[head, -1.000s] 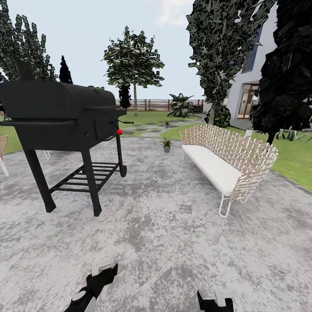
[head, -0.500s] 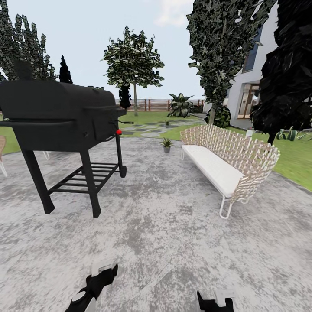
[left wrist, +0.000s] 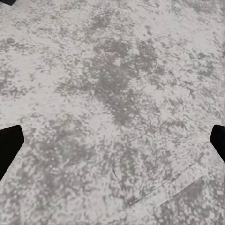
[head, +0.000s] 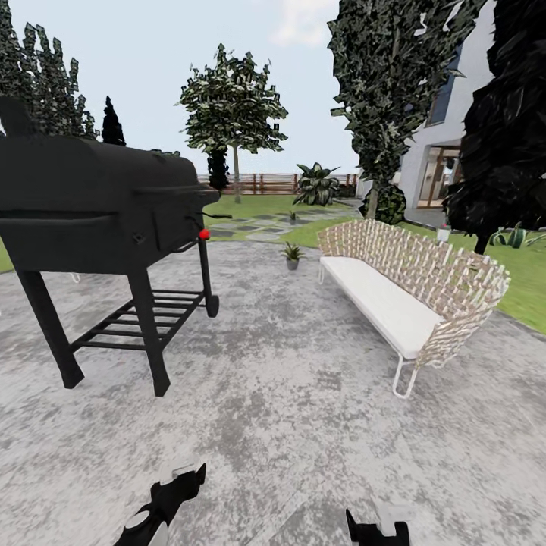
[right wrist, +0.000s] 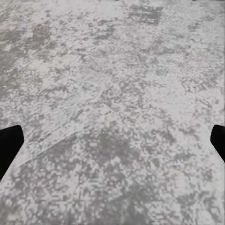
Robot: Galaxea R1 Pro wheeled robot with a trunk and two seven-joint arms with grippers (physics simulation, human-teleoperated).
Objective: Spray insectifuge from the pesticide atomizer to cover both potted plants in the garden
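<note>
One small potted plant (head: 292, 252), a low rosette of pointed green leaves in a grey pot, stands at the far edge of the grey round paving (head: 288, 379), between the grill and the bench. A second tiny plant (head: 292, 215) sits farther off by the stepping stones. The pesticide atomizer is out of view. My left gripper (head: 180, 478) and right gripper (head: 377, 525) hang low over the paving at the near edge of the head view. Both are open and empty; the wrist views show bare paving between the left gripper's (left wrist: 112, 143) and the right gripper's (right wrist: 112, 140) spread fingertips.
A big black barbecue grill (head: 98, 205) on legs stands close at the left. A woven bench with a white cushion (head: 402, 292) stands at the right. Beyond are lawn, trees, a brown slatted fence (head: 265, 182) and the white house (head: 440, 152). A lane of paving runs between grill and bench.
The whole view has shifted forward: the grill now looms larger and further left, the bench larger and further right. Both grippers hang as before.
</note>
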